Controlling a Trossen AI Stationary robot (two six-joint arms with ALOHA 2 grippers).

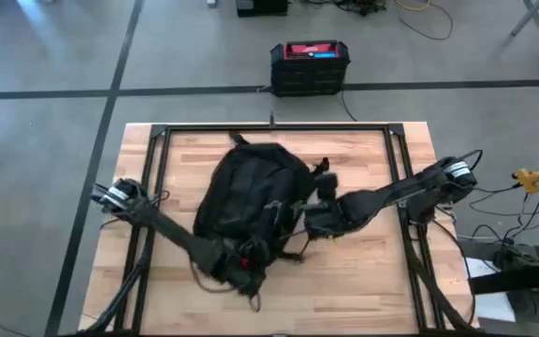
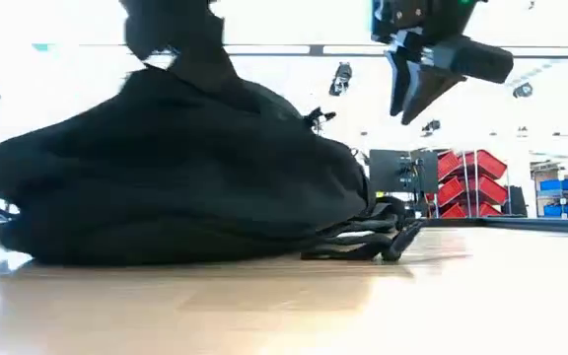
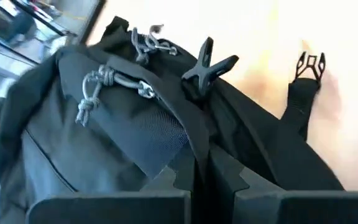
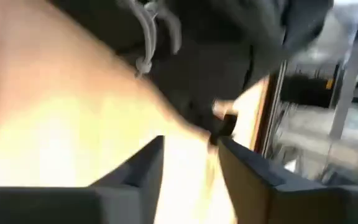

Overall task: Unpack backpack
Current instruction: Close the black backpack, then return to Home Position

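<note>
Bare wooden table point(image 2: 363, 306) in the foreground, nothing unpacked on it. Backpack point(image 1: 251, 201) lies mid-table, apparently zipped. Left gripper point(image 3: 202, 186) pinches a fold of its fabric at the near end. Right gripper point(image 2: 414, 91) hovers beside it, fingers slightly apart, empty. Judgement: task barely begun; opening and emptying remain.

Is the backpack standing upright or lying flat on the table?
Lying flat: the backpack forms a low mound on the table, straps trailing beside it.
</note>
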